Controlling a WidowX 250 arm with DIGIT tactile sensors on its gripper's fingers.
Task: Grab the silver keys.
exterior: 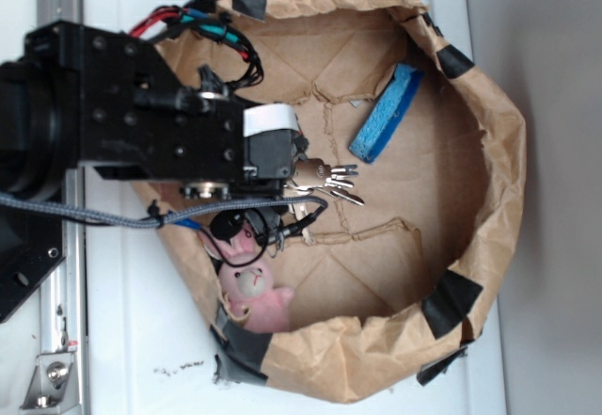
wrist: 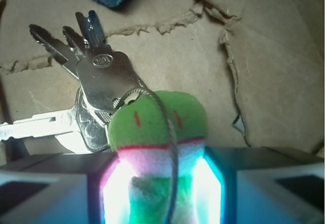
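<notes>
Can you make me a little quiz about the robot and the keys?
1. True or false: the gripper is squeezing the green toy that the keys hang from.
2. What colour is the sponge?
A. pink
B. blue
C. yellow
3. Fill in: the pink bunny lies inside the brown paper ____, close to its wall.

Key:
1. False. The wrist view shows the toy between the two open fingers, with the keys fanned out in front.
2. B.
3. Bag. The bunny is low in the exterior view, the sponge on the other side.
</notes>
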